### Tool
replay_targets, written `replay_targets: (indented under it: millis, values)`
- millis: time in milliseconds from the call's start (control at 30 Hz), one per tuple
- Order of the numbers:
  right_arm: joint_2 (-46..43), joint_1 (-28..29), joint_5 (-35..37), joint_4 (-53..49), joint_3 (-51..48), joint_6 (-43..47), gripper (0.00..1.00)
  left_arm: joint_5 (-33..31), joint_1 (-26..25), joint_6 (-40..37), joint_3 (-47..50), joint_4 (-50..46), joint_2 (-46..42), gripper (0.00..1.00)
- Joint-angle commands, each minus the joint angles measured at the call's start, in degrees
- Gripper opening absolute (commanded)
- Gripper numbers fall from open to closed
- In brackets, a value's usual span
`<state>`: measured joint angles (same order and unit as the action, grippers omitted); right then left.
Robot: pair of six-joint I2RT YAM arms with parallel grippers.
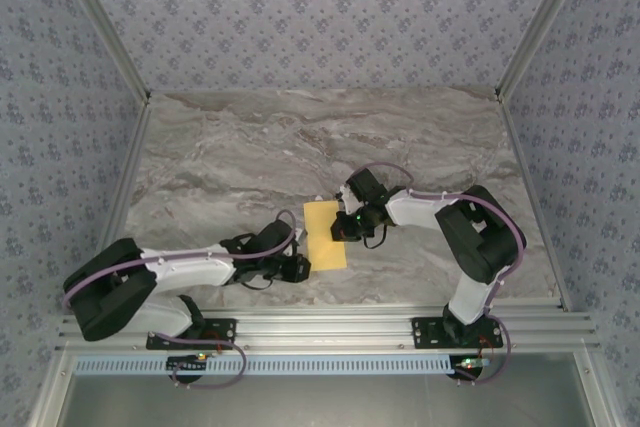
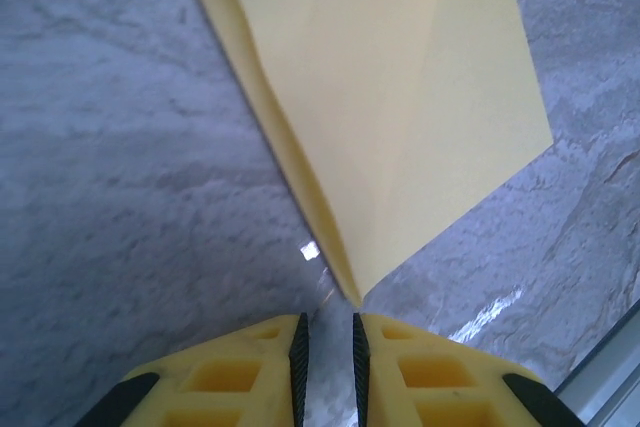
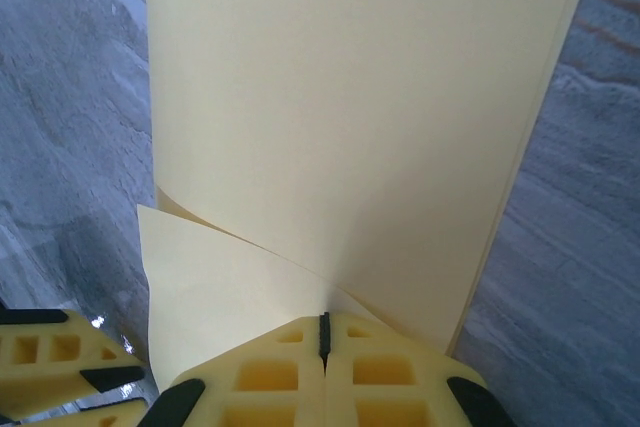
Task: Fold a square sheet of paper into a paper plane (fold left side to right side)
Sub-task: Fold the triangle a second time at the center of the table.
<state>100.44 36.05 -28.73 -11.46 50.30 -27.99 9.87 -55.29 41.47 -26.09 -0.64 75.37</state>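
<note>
While my right gripper (image 3: 323,332) is clamped on an edge of the folded-over square sheet of paper (image 1: 324,237), my left gripper (image 2: 327,337) sits slightly parted just left of its corner, gripping nothing. The sheet lies by the middle of the table's (image 1: 220,167) near edge.

Left arm (image 1: 190,269) low along the bench's (image 1: 250,147) near edge, left end effector (image 2: 327,332) narrowly parted, right arm (image 1: 445,215) elbowed inward, right end effector (image 3: 324,332) clamped on the square sheet of paper (image 3: 350,117).
</note>
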Motion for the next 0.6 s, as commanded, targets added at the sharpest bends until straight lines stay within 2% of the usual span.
replay_targets:
  millis: [0,167,367,567]
  values:
    - [2.3,-0.1,4.0,-4.0,0.2,1.1,0.03,-1.5,0.1,-0.1,-0.2,-3.7,-3.7,0.2]
    - [2.2,0.0,3.9,-4.2,0.4,1.0,0.03,-0.4,1.0,-1.5,-2.8,-3.3,-4.5,0.22]
    - [2.2,0.0,3.9,-4.6,0.5,1.0,0.03,3.9,0.9,-3.1,-8.1,0.1,4.1,0.22]
    - [2.2,0.1,4.1,-4.9,0.4,1.2,0.03,4.0,0.9,-3.4,-10.3,1.6,10.0,0.21]
